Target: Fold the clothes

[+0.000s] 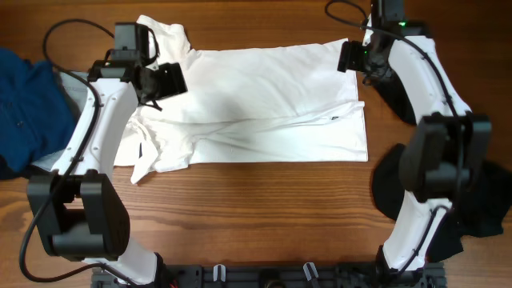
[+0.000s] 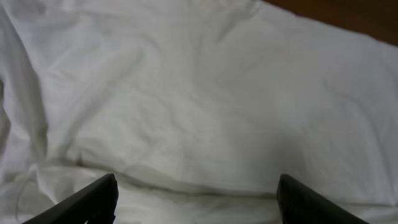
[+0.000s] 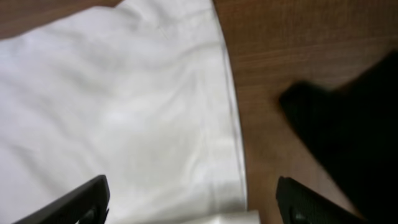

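Shirt (image 1: 264, 112): white, short-sleeved, thin cloth. It is lying spread across the middle of the wooden table (image 1: 256, 216), with its collar end toward the left arm and its hem toward the right arm. The body is lying mostly flat, with one long crease running across it. The sleeve and collar end is bunching into folds.

Label (image 1: 332, 120): small and dark, sitting on the shirt near its hem edge.

Left gripper (image 2: 197, 186): hanging over the shirt's rumpled sleeve end. Its fingers (image 2: 93, 202) are standing wide apart with only white cloth showing between them. It is hovering well above the cloth.

Right gripper (image 3: 193, 186): hanging over the shirt's far hem corner. Its fingers (image 3: 81, 202) are spread wide and pinching nothing. The hem edge is running between them, with bare wood beyond it.

Blue garment (image 1: 24, 104): lying crumpled beyond the shirt's collar end, apart from it.

Black cloth (image 1: 480, 200): lying heaped beyond the shirt's hem end, apart from it and partly under the right arm.
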`<control>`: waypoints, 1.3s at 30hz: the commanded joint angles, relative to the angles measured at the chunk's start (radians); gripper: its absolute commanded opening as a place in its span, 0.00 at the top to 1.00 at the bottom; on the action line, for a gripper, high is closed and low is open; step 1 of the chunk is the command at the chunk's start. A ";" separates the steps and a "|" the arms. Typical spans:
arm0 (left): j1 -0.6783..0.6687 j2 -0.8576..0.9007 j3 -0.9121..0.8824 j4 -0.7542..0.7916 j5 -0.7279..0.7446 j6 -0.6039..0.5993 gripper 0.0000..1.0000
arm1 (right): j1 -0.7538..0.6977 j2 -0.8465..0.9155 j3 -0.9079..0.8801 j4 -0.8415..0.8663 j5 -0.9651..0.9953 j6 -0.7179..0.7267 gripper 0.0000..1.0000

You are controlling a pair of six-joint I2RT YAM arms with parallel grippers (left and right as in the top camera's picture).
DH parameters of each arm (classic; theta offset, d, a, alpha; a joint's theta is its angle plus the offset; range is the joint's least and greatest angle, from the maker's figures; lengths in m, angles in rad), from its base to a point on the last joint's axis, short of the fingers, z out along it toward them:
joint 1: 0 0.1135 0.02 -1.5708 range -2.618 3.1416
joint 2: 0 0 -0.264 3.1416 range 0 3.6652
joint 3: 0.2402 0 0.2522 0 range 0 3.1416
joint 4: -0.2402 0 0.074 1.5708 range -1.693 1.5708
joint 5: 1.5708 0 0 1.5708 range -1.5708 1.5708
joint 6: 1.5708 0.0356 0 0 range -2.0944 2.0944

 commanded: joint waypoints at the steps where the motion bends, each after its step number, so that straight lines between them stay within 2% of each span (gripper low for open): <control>1: 0.066 0.007 0.043 0.098 0.030 0.043 0.19 | -0.001 -0.060 0.020 -0.085 -0.100 -0.001 0.09; 5: 0.132 0.149 0.225 0.126 0.042 0.072 0.21 | 0.000 -0.060 0.020 -0.130 -0.105 0.003 0.09; 10: 0.179 0.451 0.542 0.141 0.023 0.094 0.21 | 0.000 -0.060 0.018 -0.156 -0.119 0.003 0.09; 20: 0.208 0.705 0.560 0.404 0.027 0.095 0.22 | 0.000 -0.060 0.016 -0.171 -0.119 0.003 0.09; 29: 0.208 0.777 0.560 0.499 0.029 0.094 0.22 | 0.000 -0.059 0.010 -0.183 -0.119 0.026 0.09; 33: 0.203 0.791 0.560 0.457 0.111 0.094 0.43 | 0.000 -0.059 0.010 -0.181 -0.118 0.027 0.09; 36: 0.202 0.789 0.560 0.449 0.139 0.094 0.64 | 0.000 -0.057 0.010 -0.166 -0.115 0.030 0.11; 37: 0.204 0.789 0.560 0.445 0.152 0.094 0.76 | 0.000 -0.055 0.010 -0.155 -0.115 0.029 0.12; 38: 0.204 0.789 0.560 0.432 0.155 0.089 0.96 | 0.000 -0.053 0.010 -0.149 -0.114 0.028 0.12; 39: 0.204 0.789 0.560 0.418 0.155 0.086 0.96 | 0.000 -0.051 0.010 -0.143 -0.109 0.027 0.11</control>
